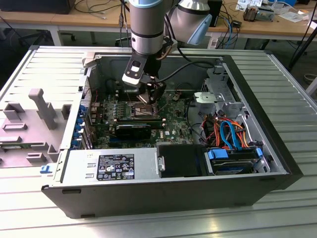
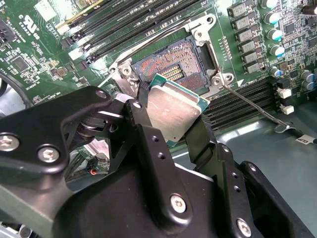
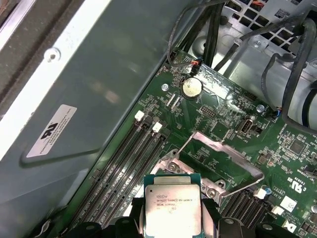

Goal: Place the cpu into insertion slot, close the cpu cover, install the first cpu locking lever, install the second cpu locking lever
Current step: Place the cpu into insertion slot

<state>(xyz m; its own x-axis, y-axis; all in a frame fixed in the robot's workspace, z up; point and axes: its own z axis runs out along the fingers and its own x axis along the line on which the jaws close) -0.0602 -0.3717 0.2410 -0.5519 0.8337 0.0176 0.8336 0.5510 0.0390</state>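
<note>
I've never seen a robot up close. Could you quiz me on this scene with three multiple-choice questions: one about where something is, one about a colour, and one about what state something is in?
1. Where is the chip relative to the socket?
A. seated inside it
B. held over it in the end effector
C. lying flat beside it

2. What colour is the circuit board?
A. red
B. green
C. white

3. What state is the socket in?
A. closed up
B. filled
C. open and empty

Answers:
1 B: the end effector clamps the chip's edges, tilted over the socket.
2 B: the board is green in both wrist views.
3 C: the socket's bare contacts show in the second wrist view.
</note>
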